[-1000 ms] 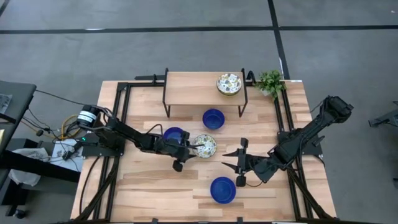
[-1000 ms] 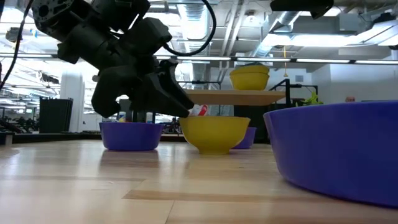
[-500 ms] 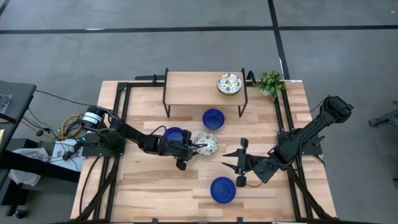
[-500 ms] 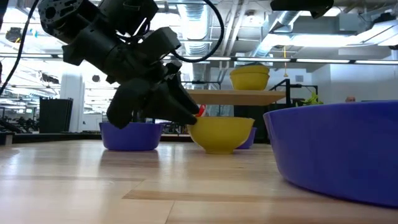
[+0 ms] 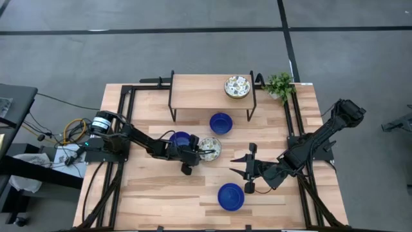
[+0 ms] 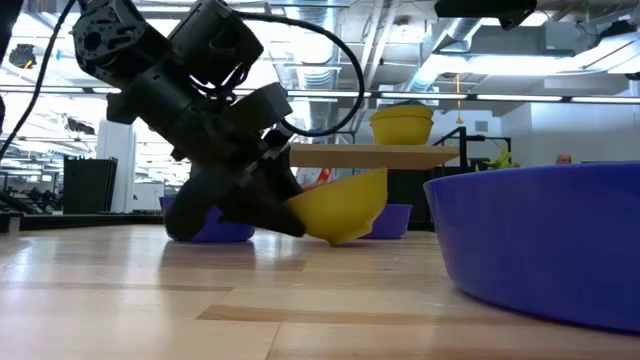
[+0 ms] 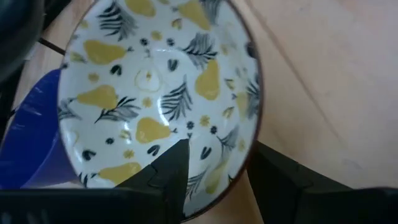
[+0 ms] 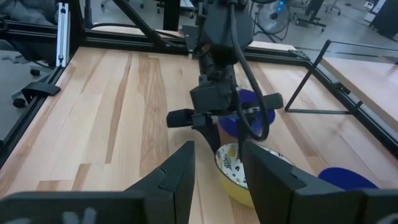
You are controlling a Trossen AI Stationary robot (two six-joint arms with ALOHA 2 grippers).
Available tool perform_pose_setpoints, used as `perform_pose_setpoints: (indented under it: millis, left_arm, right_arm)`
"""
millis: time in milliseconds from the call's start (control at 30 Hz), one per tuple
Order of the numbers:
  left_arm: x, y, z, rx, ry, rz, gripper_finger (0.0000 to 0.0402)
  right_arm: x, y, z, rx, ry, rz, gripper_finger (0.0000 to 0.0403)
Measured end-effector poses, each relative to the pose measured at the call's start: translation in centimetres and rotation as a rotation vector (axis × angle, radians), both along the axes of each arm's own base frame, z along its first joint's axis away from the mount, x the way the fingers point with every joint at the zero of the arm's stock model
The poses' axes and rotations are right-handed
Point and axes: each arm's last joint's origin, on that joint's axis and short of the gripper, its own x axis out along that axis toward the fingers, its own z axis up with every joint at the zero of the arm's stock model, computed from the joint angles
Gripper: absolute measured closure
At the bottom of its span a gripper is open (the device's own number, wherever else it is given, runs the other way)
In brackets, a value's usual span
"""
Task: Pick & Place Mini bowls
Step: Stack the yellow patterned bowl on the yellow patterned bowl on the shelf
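A mini bowl [image 5: 210,148], yellow outside and white inside with yellow pears and dark leaves, stands tipped at mid-table; in the low view it rests on the edge of its foot [image 6: 335,238]. My left gripper [image 5: 198,153] is open astride its rim. One blue mini bowl [image 5: 180,139] sits just behind the left gripper, another [image 5: 221,122] under the shelf, and a third [image 5: 230,196] near the front edge. A second patterned bowl [image 5: 237,86] stands on the wooden shelf [image 5: 199,90]. My right gripper [image 5: 234,165] hovers open to the right of the tipped bowl, touching nothing. My left gripper straddles the tipped bowl's rim [image 7: 244,177] on the side toward the table's left. One finger [image 7: 169,177] lies on the inner wall and one [image 7: 280,183] stands outside it. It comes slanting down from the left. The bowl's rim is low at the fingers and raised on the opposite side [image 6: 378,178].
A small green potted plant [image 5: 280,84] stands at the far right corner. Black frame rails [image 5: 125,129] run along both table sides, and the shelf's legs [image 5: 252,109] stand near the blue bowl. Bare wood lies at the near left.
My left gripper has sunk and pushed a little toward the patterned bowl, rolling slightly, with its fingers no wider or narrower. The bowl, which stood level, has tipped: the rim at the fingers has gone down and the opposite rim has risen. My right arm kept still.
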Motion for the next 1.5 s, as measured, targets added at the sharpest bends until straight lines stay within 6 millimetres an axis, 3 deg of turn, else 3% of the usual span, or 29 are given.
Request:
perform_pose_setpoints:
  millis: [467, 900, 1500]
  left_arm:
    - [0.2, -0.4, 0.5, -0.055, -0.045, -0.083, 0.0256]
    - [0.3, -0.6, 0.8, -0.064, -0.079, -0.092, 0.0389]
    - [-0.8, -5.0, 1.3, -0.076, -0.12, -0.172, 0.0389]
  right_arm:
    - [0.0, 0.0, 0.0, 0.0, 0.0, 0.0, 0.0278]
    - [0.0, 0.0, 0.0, 0.002, -0.001, -0.001, 0.0278]
    - [0.3, -0.3, 0.2, 0.051, -0.032, -0.031, 0.0278]
